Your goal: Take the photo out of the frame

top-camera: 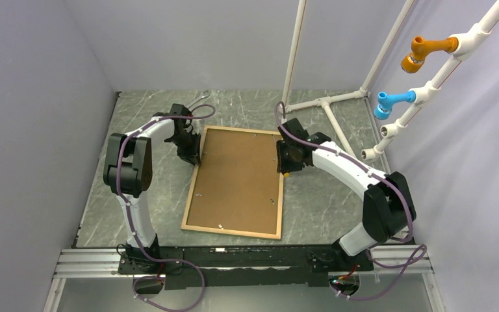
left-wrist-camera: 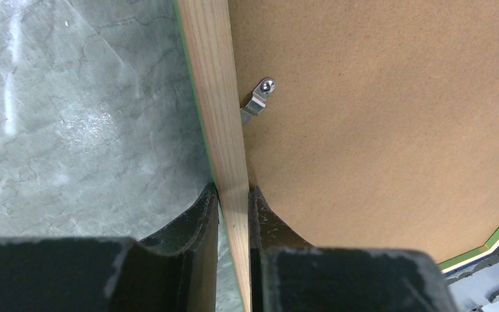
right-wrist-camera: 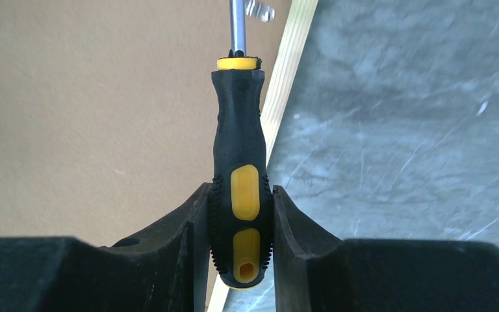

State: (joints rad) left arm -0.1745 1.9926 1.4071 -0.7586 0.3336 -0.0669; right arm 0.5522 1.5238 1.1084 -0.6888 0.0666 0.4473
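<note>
The frame (top-camera: 193, 195) lies face down on the table with its light wood back rails up and a thin green front edge showing. A brown backing board (top-camera: 237, 179) fills it. The photo is hidden under the board. My left gripper (top-camera: 191, 151) is shut on the frame's left rail (left-wrist-camera: 224, 149), one jaw each side. A metal retaining clip (left-wrist-camera: 258, 101) sits just beyond the jaws, on the board. My right gripper (top-camera: 286, 162) is shut on a black and yellow screwdriver (right-wrist-camera: 240, 175). Its shaft (right-wrist-camera: 236, 26) points at a clip by the frame's right rail (right-wrist-camera: 286, 78).
A white pipe rack (top-camera: 377, 84) with an orange fitting (top-camera: 425, 51) and a blue fitting (top-camera: 390, 103) stands at the back right. Grey walls close in left, back and right. A metal hook (top-camera: 201, 99) lies behind the left gripper.
</note>
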